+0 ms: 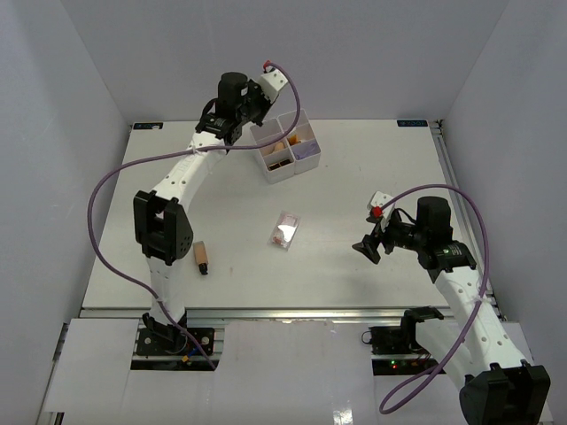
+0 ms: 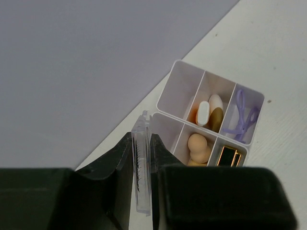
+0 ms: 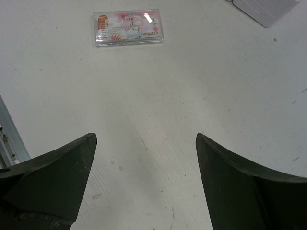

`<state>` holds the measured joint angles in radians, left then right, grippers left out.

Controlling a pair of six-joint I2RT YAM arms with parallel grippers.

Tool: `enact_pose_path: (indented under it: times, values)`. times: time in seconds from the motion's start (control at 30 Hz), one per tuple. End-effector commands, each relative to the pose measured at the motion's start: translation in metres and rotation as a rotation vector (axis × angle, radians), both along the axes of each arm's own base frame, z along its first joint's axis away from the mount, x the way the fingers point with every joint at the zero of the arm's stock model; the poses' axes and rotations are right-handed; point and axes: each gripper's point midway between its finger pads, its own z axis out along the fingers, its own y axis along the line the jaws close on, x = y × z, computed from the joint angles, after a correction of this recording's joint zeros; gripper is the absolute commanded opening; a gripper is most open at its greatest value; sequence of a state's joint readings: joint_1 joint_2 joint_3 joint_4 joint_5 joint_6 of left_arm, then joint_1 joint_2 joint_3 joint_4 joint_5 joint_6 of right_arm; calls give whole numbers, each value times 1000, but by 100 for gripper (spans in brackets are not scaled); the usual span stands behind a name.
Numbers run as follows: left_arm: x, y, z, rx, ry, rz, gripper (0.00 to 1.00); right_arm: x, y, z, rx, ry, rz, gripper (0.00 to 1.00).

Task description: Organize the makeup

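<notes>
On the table (image 1: 354,177), far left: tan bottle (image 1: 202,258) lying alone. The left gripper (image 2: 141,143) is clamped edge-on on a thin clear case (image 2: 142,127) just beside the white box (image 2: 180,88). The case looks light, stiff, slick and probably brittle, so pinch its flat faces gently. The clear pink palette (image 3: 128,27) lies flat mid-table; right gripper (image 3: 146,143) fingers are wide apart and empty.

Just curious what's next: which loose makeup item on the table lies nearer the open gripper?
The clear pink palette, mid-table; the tan bottle lies farther off, further left.
</notes>
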<state>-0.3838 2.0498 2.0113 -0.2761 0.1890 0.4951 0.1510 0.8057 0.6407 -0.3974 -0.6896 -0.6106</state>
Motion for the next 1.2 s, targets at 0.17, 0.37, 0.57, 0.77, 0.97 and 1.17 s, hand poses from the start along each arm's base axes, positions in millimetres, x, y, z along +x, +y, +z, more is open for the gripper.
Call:
enact_pose_path:
  times: [0.17, 0.37, 0.57, 0.77, 0.97, 1.17]
  values:
    - [14, -7, -2, 33, -68, -90, 20, 9, -2, 3, -8, -16, -10, 90]
    - [19, -8, -17, 51, -59, -99, 21, 9, -2, 2, -9, -15, -10, 90]
    - [22, -7, -36, 61, -30, -106, 22, 9, -2, 3, -9, -16, -11, 90]
    - [21, -6, -53, 71, 0, -104, 23, 8, -2, 2, -7, -13, -7, 90]
    - [19, -5, -61, 73, 12, -97, 29, 8, -2, 2, -7, -14, -7, 90]
    - [21, -1, -60, 62, 8, -68, 54, 8, -2, 0, -7, -9, -8, 90]
